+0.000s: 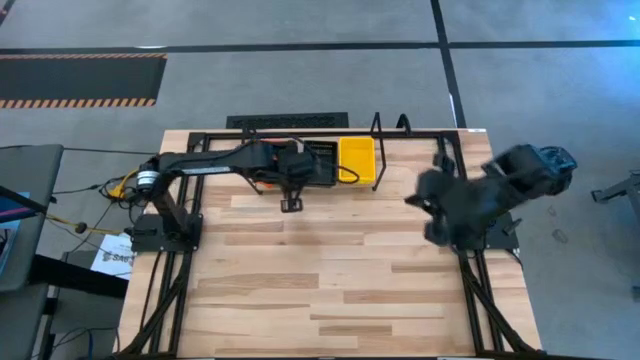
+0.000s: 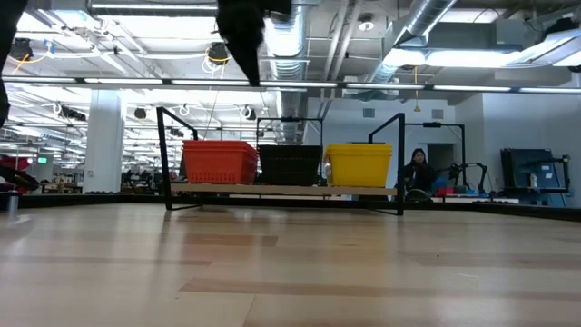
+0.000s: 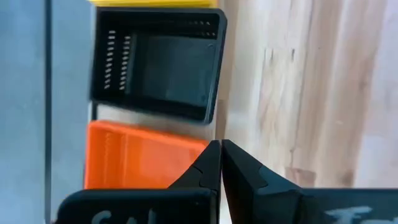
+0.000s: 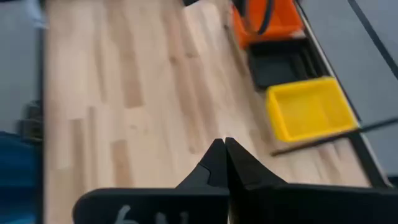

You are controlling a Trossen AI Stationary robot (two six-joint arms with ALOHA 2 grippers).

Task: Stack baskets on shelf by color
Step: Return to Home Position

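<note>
Wooden tabletop is seen running up to the shelf, on which the baskets are sorted by colour: the orange stack at its left end, the black stack in its middle, the yellow stack at its right end. The left gripper is held just in front of the shelf, near the orange and black stacks, its fingers pressed together with nothing gripped. The right gripper is held well apart from the shelf, off its right end, likewise closed and empty.

Grey floor, hazard-striped mat, ceiling ducts.
</note>
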